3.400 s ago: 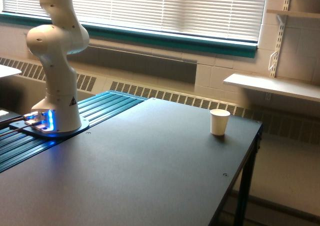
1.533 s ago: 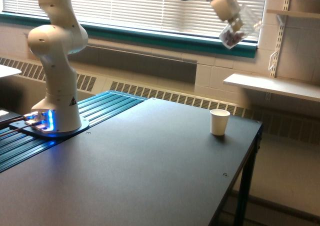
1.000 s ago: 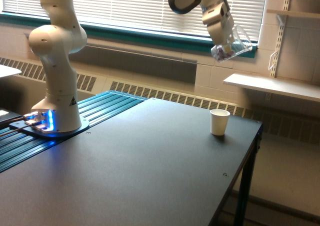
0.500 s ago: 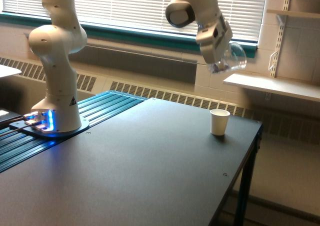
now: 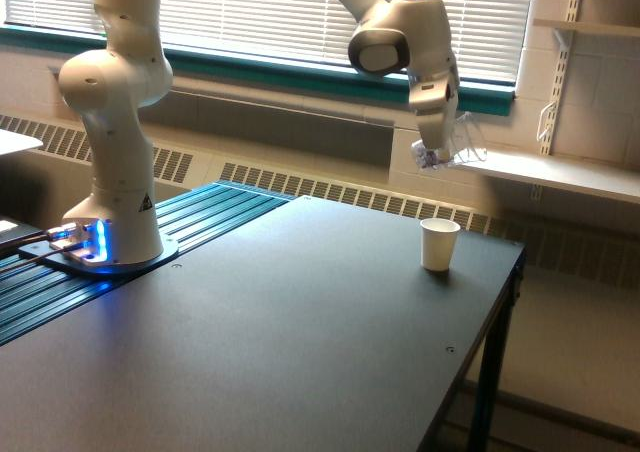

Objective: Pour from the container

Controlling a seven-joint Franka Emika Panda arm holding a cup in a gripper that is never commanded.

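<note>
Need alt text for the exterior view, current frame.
A white robot arm's gripper holds a tilted clear cup in the air above a white paper cup standing near the far corner of a dark table. Window blinds and wall shelves sit behind.

My arm (image 5: 115,122) is smooth off-white, built of rounded segments with a dark grey joint cap (image 5: 367,52). My base (image 5: 85,242) glows blue, carries a small triangular black marking, and has cables plugged in.

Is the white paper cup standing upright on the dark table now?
Yes, the white paper cup stands upright on the dark table, its open mouth facing up, near the table's far edge on the exterior view's right.
</note>
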